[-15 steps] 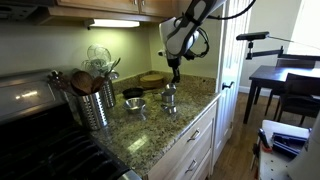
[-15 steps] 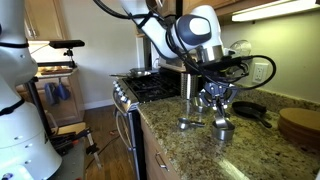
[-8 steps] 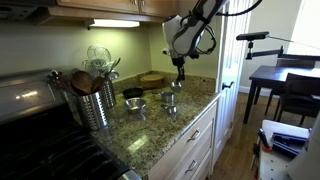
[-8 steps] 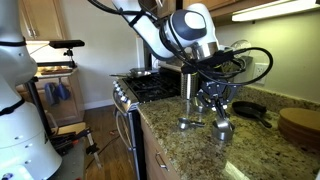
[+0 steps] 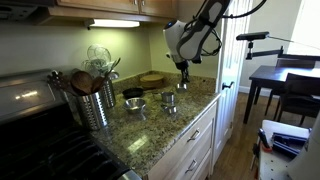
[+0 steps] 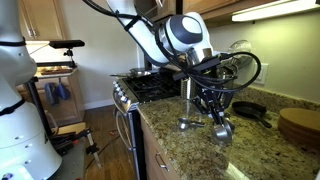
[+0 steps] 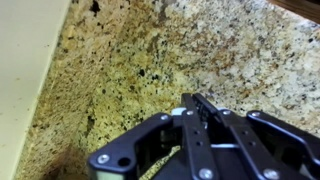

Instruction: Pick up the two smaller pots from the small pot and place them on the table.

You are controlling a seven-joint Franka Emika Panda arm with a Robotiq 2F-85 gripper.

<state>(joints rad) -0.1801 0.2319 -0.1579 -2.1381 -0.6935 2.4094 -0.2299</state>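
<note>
My gripper (image 5: 183, 72) hangs above the granite table (image 5: 190, 112), its fingers pinched together in the wrist view (image 7: 196, 103). A thin pale steel edge shows between them, so it is shut on a smaller pot, which the fingers mostly hide. In an exterior view the gripper (image 6: 215, 108) is just over a shiny steel pot (image 6: 222, 129). The small pot (image 5: 168, 100) stands on the table below and left of the gripper. Another tiny steel pot (image 5: 136, 105) stands apart on the table and also shows in the other exterior view (image 6: 190, 123).
A steel utensil holder (image 5: 96, 105) stands by the stove (image 6: 150, 88). A dark round pot (image 5: 133, 93) and a round wooden board (image 5: 152, 78) sit at the back. The counter's front edge runs over the drawers (image 5: 195, 140). A dining table (image 5: 285, 80) stands beyond.
My gripper has moved sideways away from the small pot, staying shut. The pots on the table have not moved.
</note>
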